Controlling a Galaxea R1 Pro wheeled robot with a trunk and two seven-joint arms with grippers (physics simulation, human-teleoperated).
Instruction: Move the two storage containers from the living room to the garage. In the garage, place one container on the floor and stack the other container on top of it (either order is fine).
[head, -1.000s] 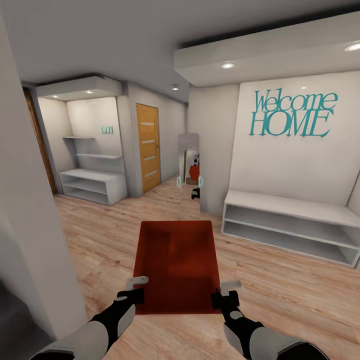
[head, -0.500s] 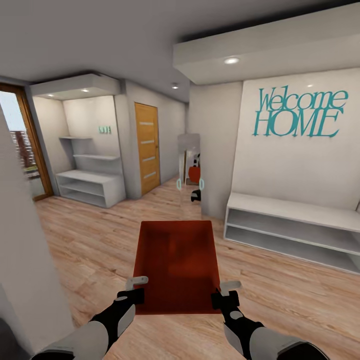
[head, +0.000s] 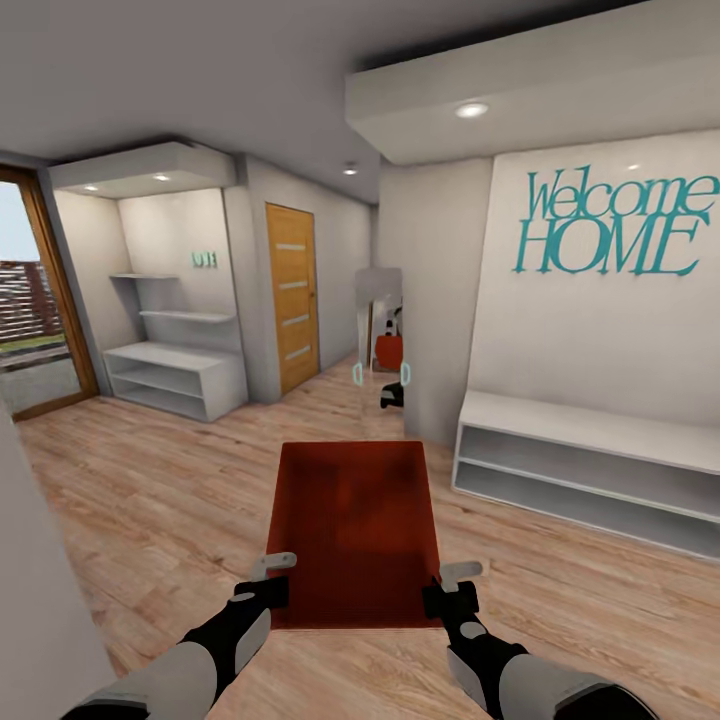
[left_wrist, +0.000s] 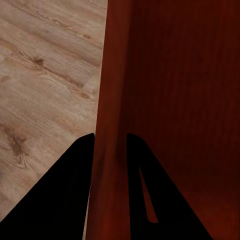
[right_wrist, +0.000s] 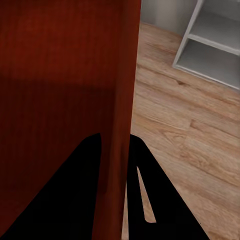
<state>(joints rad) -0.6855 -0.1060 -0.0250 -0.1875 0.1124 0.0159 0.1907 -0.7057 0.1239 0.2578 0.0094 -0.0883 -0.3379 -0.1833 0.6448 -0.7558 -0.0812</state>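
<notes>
One orange-red storage container (head: 352, 530), open-topped and lidless, hangs in front of me above the light wood-plank floor (head: 170, 500). My left gripper (head: 272, 582) is shut on its left wall near the close corner. My right gripper (head: 452, 592) is shut on its right wall. In the left wrist view the two dark fingers of the left gripper (left_wrist: 110, 150) straddle the container wall (left_wrist: 114, 90). Through the right wrist camera the right gripper (right_wrist: 115, 147) clamps the container wall (right_wrist: 122, 70) the same way. The garage is out of view.
A low white shelf bench (head: 590, 470) stands at the right under teal "Welcome HOME" lettering (head: 612, 225). Ahead are a narrow mirror (head: 380, 335), a wooden door (head: 292, 295) and white alcove shelves (head: 175, 375). A glass door (head: 35, 320) is at the left, a white wall edge (head: 40, 600) close by.
The whole view has shifted: the near wall at the left has slid partly out of frame and the glass door has come into sight. The container and both grippers keep their places.
</notes>
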